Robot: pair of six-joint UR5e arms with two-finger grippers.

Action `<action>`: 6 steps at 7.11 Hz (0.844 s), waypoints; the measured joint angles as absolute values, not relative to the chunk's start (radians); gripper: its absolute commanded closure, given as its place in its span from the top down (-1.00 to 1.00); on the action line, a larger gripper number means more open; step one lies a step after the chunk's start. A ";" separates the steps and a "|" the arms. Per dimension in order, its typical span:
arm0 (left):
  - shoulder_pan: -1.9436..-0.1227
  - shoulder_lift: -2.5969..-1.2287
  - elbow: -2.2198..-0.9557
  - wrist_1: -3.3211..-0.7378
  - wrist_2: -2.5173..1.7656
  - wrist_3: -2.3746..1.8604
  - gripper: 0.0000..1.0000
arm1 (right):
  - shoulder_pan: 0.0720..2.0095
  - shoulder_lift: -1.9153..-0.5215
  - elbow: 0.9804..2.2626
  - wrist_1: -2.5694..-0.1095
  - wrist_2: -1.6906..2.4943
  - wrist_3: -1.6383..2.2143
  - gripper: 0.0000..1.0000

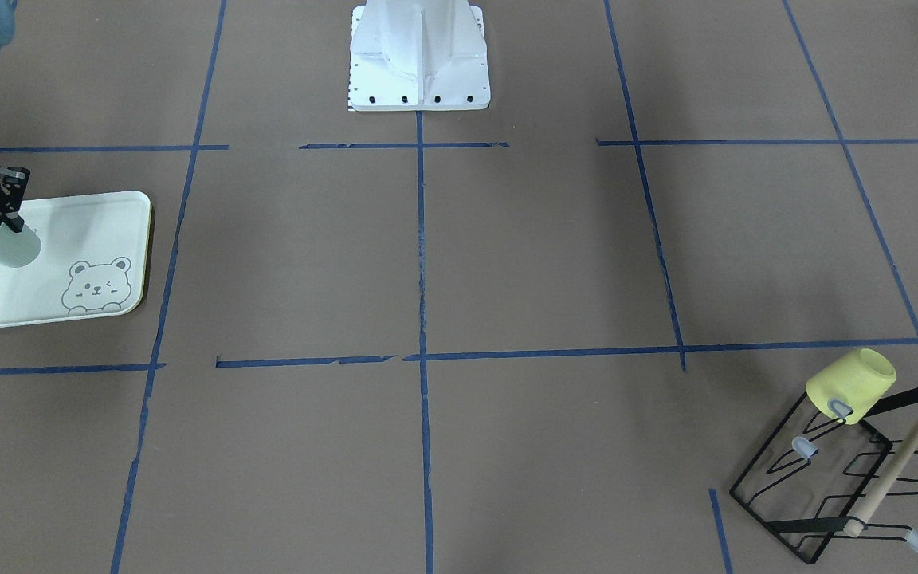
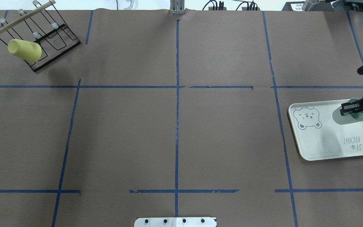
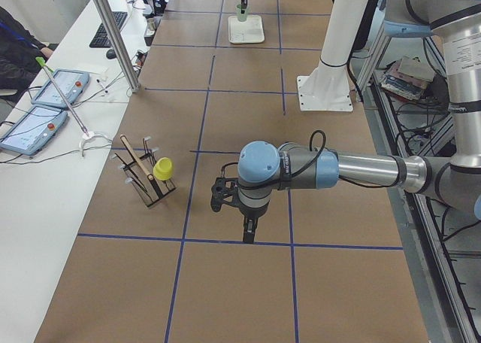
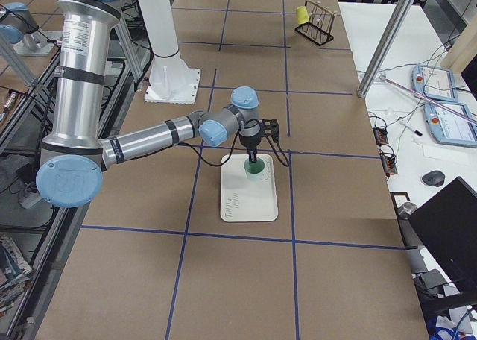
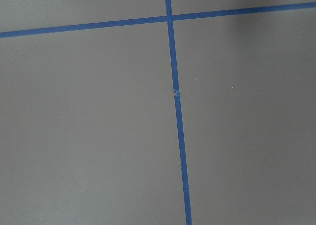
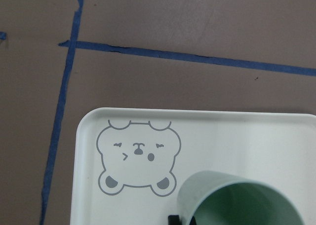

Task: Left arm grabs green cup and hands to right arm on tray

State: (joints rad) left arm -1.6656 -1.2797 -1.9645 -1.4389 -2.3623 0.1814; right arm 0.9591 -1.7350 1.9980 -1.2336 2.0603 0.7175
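Progress: the hand-over looks done. The right gripper (image 2: 351, 107) has the green cup (image 2: 342, 118), so only release and withdrawal seem left.
Place: in the overhead view the cup is over the 1 o'clock part of the tray (image 2: 326, 148), which sits at the table's 3 o'clock.
Right gripper: pinching the cup at its rim.
Contact: I cannot tell whether the base rests on the tray.
Left gripper (image 3: 249, 232): hangs over bare table, well apart from the cup. I cannot tell whether it is spread or pressed together.
Cup: pale mint, smooth, slightly tapered, handleless, upright, empty.
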 measured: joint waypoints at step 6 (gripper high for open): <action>-1.665 -1.285 -1.958 -1.440 -2.362 0.182 1.00 | 0.880 -1.709 1.918 -1.228 2.037 0.737 1.00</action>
